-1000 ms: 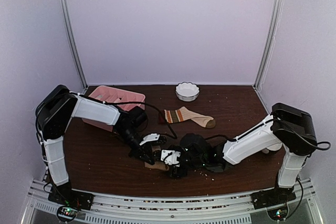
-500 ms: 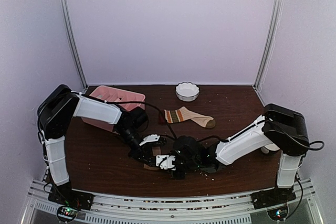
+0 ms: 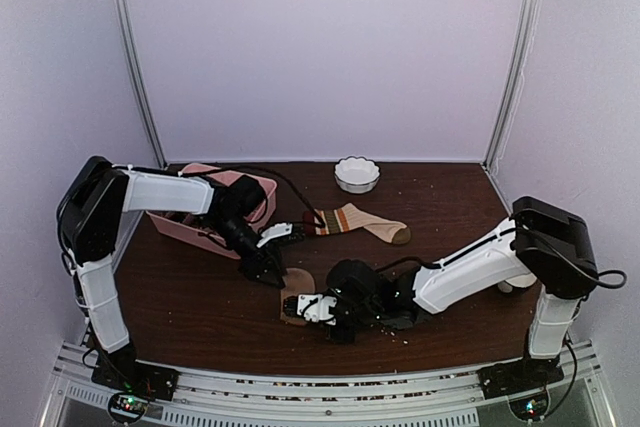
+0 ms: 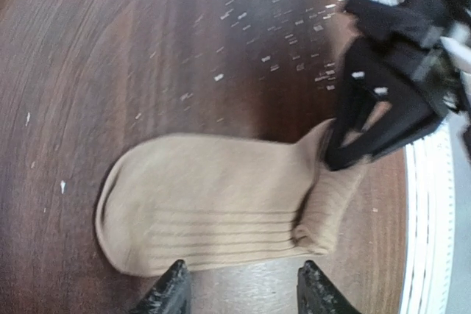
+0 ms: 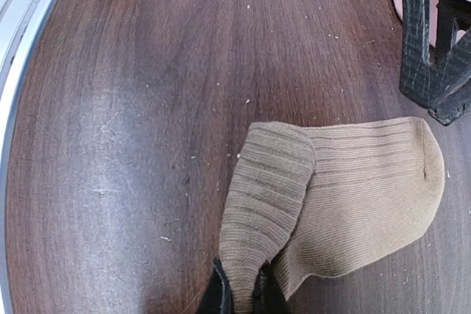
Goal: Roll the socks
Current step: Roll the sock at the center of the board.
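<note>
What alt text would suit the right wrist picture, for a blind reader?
A tan ribbed sock lies on a dark wooden table, one end folded over and pinched in the right arm's jaws at the bottom edge. The left arm's black jaws stand at the top right.

pink tray (image 3: 258,190) and white scalloped bowl (image 3: 357,175) on dark wooden table (image 3: 200,297)
</note>
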Tool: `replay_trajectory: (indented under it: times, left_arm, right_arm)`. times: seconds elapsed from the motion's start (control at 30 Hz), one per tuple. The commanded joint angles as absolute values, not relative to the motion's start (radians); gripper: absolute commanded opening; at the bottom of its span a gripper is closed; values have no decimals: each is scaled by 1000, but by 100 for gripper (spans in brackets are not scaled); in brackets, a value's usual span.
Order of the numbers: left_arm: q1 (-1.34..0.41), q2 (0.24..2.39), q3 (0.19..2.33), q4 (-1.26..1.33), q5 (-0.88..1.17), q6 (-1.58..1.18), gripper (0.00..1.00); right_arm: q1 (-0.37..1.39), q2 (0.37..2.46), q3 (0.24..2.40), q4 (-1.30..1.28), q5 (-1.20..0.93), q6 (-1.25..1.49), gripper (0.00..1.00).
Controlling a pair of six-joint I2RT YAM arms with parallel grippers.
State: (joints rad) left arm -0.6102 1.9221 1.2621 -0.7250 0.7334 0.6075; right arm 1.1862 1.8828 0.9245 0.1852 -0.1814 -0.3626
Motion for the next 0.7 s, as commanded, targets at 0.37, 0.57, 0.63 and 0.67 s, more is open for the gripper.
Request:
replay_trajectory:
  times: [0.37,0.57,0.63,0.67]
  left_arm:
    - [-732,2136,1415,-685,464,516,44]
    - [-739,2153,1453,-686,497,518,44]
    - [-740,2147,1454,-686,504,521,44]
    - [-738,2144,1454,-687,510,523,44]
  right_arm:
    - [1222,1874,1043,-137,-128,-311,0]
    - [1204,1937,1120,-256,-205,-227,0]
    - [1186,1971,1128,-269,-258,-155,0]
    - [1172,1989,1123,-264,-295,-104,0]
